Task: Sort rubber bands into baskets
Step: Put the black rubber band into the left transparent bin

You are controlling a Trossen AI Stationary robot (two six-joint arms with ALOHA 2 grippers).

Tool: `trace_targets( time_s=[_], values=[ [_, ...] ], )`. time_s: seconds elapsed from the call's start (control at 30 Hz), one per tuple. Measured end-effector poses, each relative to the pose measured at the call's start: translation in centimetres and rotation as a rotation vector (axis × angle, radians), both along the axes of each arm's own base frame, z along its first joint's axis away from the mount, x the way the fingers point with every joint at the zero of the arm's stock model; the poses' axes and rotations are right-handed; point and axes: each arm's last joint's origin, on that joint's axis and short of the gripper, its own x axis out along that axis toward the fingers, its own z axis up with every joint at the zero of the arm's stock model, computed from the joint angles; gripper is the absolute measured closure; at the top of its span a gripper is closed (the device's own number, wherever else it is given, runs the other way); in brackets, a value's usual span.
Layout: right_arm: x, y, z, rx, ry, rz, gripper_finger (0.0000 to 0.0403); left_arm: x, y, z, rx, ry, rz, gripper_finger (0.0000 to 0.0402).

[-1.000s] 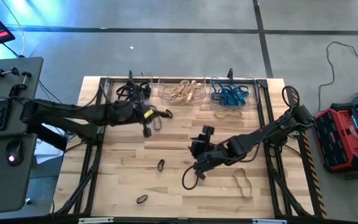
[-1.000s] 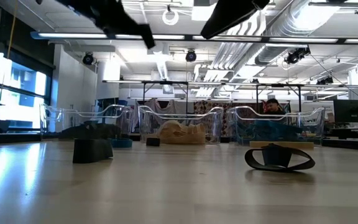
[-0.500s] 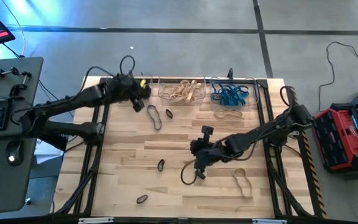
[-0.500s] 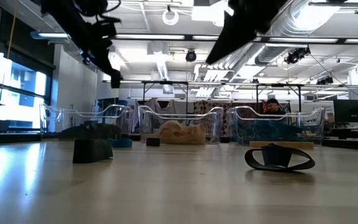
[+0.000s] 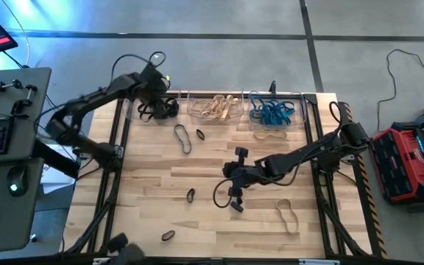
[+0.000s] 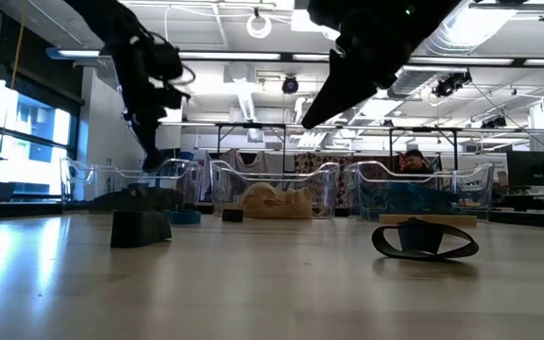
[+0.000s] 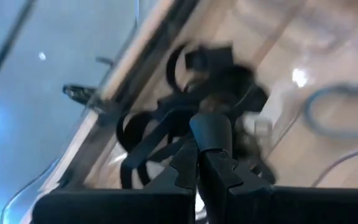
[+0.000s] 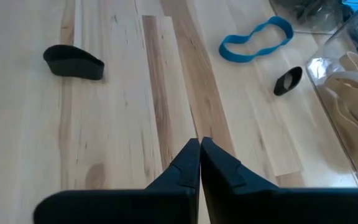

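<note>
Three clear baskets stand along the far edge. The left basket (image 5: 152, 108) holds black rubber bands, the middle basket (image 5: 216, 109) tan ones, the right basket (image 5: 274, 112) blue ones. My left gripper (image 5: 160, 104) is shut and tipped down over the left basket's black rubber bands (image 7: 148, 134). My right gripper (image 5: 235, 205) hovers mid-table, shut, with nothing showing between its fingers (image 8: 199, 143). Loose on the wood lie a blue band (image 8: 253, 40), a small black band (image 8: 288, 81), a black band (image 8: 73, 62), another black band (image 5: 168, 235) and a tan band (image 5: 285, 215). My left gripper has its shut fingers (image 7: 207, 134) above the black bands of the left basket. The picture is blurred, and I cannot tell whether it holds one.
A pale band (image 5: 269, 135) lies just in front of the right basket. Dark rails (image 5: 116, 169) run along the table's left and right sides. Bare wood lies between the two arms. A person (image 6: 412, 161) shows far behind the table.
My left gripper has swung from the middle of the table toward the far left corner, tipping steeply downward, and now sits low over the left basket. My right gripper has sunk a little toward the table. The loose bands lie as before.
</note>
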Motion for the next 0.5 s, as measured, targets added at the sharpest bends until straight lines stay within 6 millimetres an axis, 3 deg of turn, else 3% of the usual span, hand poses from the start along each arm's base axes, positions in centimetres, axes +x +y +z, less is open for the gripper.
trace_targets(
  time_s=[0.17, 0.5],
  values=[
    [0.0, 0.0, 0.0, 0.0, 0.004, 0.001, 0.0402, 0.5, 1.9, -1.6, -0.129, 0.167, -0.103, 0.0401],
    [-0.1, 0.3, 0.0, -0.005, 0.008, 0.011, 0.0403, 0.8, 2.5, -5.2, -0.249, 0.395, -0.279, 0.0401]
  ],
)
